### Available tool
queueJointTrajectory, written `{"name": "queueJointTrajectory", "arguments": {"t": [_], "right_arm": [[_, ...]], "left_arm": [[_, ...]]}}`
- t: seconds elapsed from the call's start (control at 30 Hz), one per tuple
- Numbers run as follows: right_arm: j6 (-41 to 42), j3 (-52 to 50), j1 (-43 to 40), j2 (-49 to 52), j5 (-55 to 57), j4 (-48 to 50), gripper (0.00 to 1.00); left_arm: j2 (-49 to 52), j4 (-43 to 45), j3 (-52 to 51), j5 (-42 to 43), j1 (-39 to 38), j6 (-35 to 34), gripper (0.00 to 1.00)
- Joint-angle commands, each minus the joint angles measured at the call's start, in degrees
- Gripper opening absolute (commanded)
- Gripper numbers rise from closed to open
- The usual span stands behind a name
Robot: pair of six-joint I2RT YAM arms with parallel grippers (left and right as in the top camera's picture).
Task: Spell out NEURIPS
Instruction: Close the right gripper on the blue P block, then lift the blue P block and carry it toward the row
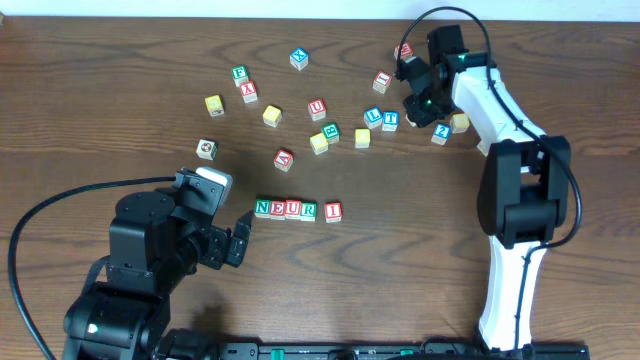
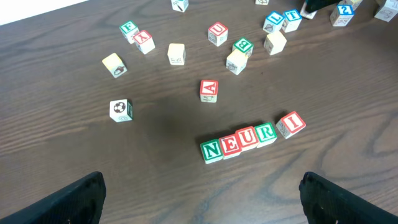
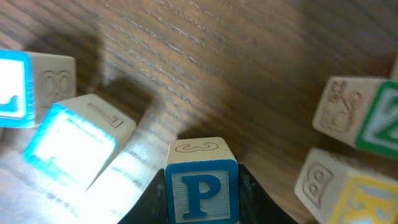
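Black fingers of the left end effector [image 1: 240, 238] stand released and empty at the front of the bench [image 1: 420, 260], just off the N end of the row [image 2: 239, 141]. That row reads N, E, U, R with the blocks touching. The red I block [image 2: 290, 123] sits just beside the R, parted by a small gap and turned a little askew. Past it lie the loose blocks, a red A block [image 2: 209, 90] nearest.

Farthest out, at the back right of the bench, the right end effector [image 1: 418, 104] is clenched on the P block [image 3: 201, 190]. The block sits square between the fingers [image 3: 252, 196] with its blue letter facing the wrist camera. Whether it has left the wood I cannot tell. A blue-faced block [image 3: 78, 140] leans close on one side and a green-lettered block [image 3: 364, 112] crowds the other.

The step in hand looks to be carrying P to the row's open end. I would:
- Lift it straight up first, so the close neighbours are not dragged along.
- Travel high over the loose blocks.
- Come down just past the I, lined up with N to R rather than with the crooked I.
- Keep the letter the same way up as the others.
- Leave the fingers enough room to open without knocking the I.
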Motion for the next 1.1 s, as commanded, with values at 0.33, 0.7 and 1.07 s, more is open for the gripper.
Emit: {"name": "queueJointTrajectory", "arguments": {"t": [0.33,0.7,1.07], "right_arm": [[22.4,2.6,1.7,-18.6,0.4,-10.8,0.01],[33.8,2.2,12.6,-18.8,9.0,-18.6,0.01],[38.6,-12.0,20.3,-18.8,12.4,-9.9,0.01]], "left_arm": [[-0.2,0.0,0.9,0.3,0.3,0.3,0.98],[-0.2,0.0,0.9,0.3,0.3,0.3,0.98],[-0.2,0.0,0.9,0.3,0.3,0.3,0.98]]}}
